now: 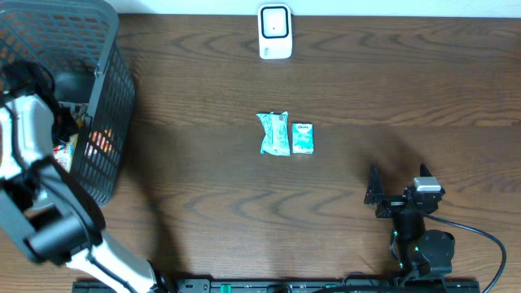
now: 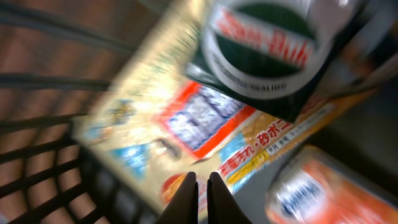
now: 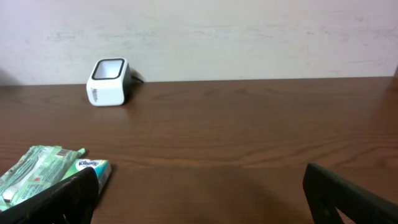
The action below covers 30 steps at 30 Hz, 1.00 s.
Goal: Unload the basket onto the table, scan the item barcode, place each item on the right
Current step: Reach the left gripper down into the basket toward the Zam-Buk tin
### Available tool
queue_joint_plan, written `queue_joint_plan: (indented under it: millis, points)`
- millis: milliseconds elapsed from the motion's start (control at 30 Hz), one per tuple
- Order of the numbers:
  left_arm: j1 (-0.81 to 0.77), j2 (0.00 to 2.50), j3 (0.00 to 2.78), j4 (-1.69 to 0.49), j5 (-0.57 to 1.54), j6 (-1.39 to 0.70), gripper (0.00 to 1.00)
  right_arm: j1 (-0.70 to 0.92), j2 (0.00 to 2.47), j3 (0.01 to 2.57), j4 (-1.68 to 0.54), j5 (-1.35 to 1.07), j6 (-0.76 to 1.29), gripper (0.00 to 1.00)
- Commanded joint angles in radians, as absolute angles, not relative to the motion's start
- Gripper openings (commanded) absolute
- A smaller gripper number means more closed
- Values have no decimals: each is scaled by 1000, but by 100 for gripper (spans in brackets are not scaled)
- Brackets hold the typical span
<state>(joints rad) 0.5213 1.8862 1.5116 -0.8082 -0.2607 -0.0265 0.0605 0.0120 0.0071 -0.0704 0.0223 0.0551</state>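
Observation:
The white barcode scanner point(image 1: 275, 31) stands at the table's far edge, also in the right wrist view point(image 3: 109, 81). My left arm reaches into the dark mesh basket point(image 1: 114, 98) at the left. In the blurred left wrist view my left gripper point(image 2: 202, 176) is shut, fingertips almost touching, over a yellow snack packet point(image 2: 186, 118) with a red and blue label. I cannot tell whether it pinches the packet. A dark green box point(image 2: 267, 56) and an orange packet point(image 2: 329, 193) lie beside it. My right gripper point(image 3: 199, 186) stands open and empty near the front right point(image 1: 376, 193).
A green packet point(image 1: 273, 133) and a small tissue pack point(image 1: 302, 137) lie side by side mid-table, both seen at the left of the right wrist view as green packet point(image 3: 34, 168) and tissue pack point(image 3: 93, 168). The basket's bars point(image 2: 37, 81) close in around the left gripper.

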Motion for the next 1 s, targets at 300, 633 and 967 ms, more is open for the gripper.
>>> queue_joint_plan:
  millis: [300, 633, 967]
  points:
    - [526, 1601, 1519, -788, -247, -212, 37, 57, 7, 6, -74, 24, 43, 99]
    - [526, 1636, 1516, -662, -7, -238, 91, 57, 7, 6, -74, 24, 43, 99]
    - [526, 1746, 1516, -521, 29, -14, 93, 57, 7, 6, -74, 24, 43, 99]
